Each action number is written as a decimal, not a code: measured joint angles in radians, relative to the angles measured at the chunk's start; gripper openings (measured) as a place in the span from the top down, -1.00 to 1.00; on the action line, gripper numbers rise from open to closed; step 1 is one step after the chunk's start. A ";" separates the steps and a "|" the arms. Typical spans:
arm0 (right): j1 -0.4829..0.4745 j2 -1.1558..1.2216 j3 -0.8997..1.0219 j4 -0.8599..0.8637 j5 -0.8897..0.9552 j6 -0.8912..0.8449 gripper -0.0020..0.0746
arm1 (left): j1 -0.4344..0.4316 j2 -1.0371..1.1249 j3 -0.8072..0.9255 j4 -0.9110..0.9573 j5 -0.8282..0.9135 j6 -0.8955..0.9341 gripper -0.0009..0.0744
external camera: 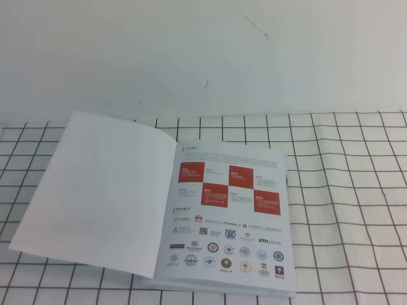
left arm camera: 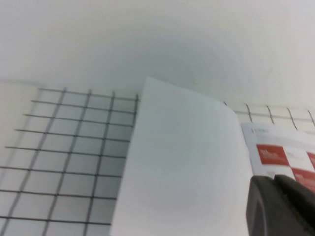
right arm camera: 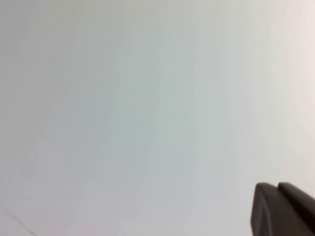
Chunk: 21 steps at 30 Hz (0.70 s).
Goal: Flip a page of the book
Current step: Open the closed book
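Observation:
The book [external camera: 287,190] lies open on the gridded table. Its right-hand page [external camera: 229,216] shows red checker squares above rows of small logos and lies flat. The left-hand side is a blank white sheet [external camera: 102,190], slightly raised at the spine. Neither gripper shows in the high view. My left gripper [left arm camera: 272,179] is shut and empty, off the book's near left side; its view shows the blank sheet [left arm camera: 182,162] and the corner of the checker page [left arm camera: 275,152]. My right gripper [right arm camera: 277,186] is shut and empty, facing only a plain white surface.
A white cloth with a black grid [external camera: 343,190] covers the table around the book. A plain white wall [external camera: 203,51] stands behind it. Grid cloth also lies left of the book in the left wrist view [left arm camera: 69,147].

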 joint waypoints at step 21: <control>0.000 0.779 -0.047 0.007 0.273 -0.066 0.95 | 0.000 0.928 -0.331 -0.829 0.013 0.927 0.98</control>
